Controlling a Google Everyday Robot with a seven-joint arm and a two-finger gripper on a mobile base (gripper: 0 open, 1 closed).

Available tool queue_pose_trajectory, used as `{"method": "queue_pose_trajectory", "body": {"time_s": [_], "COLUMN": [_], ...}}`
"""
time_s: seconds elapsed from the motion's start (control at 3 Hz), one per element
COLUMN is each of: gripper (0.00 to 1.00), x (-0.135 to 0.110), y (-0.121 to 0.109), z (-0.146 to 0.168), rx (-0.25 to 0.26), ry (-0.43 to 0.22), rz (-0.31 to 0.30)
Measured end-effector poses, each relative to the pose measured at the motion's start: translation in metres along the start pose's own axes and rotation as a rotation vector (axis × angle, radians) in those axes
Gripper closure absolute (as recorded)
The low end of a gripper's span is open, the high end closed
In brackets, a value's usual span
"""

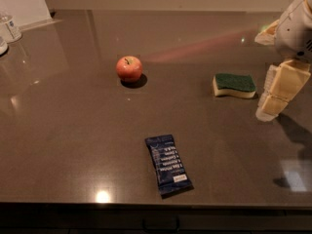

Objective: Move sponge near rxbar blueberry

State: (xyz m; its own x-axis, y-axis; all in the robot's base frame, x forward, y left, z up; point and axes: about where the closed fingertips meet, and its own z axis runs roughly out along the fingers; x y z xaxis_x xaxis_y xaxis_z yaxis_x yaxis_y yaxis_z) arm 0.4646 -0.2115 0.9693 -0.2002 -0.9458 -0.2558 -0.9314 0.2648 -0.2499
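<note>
The sponge (234, 85), dark green on top with a pale yellow body, lies flat on the dark counter at the right. The rxbar blueberry (168, 164), a dark blue wrapper with white text, lies near the front edge in the middle. My gripper (267, 112) hangs from the white arm at the right edge, just right of the sponge and a little nearer the camera. It holds nothing and is apart from the sponge.
A red apple (129, 68) sits left of centre, further back. Clear containers (9, 27) and a white board (22, 4) stand at the far left corner. The counter's front edge (156, 206) runs just below the bar.
</note>
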Motion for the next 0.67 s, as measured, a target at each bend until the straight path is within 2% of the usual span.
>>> {"method": "queue_pose_trajectory", "body": {"time_s": [0.67], "gripper": [0.00], "x": [0.003], "y": [-0.045], "z": [0.044], "rx": [-0.048], "ry": [-0.069], "rz": [0.009]}}
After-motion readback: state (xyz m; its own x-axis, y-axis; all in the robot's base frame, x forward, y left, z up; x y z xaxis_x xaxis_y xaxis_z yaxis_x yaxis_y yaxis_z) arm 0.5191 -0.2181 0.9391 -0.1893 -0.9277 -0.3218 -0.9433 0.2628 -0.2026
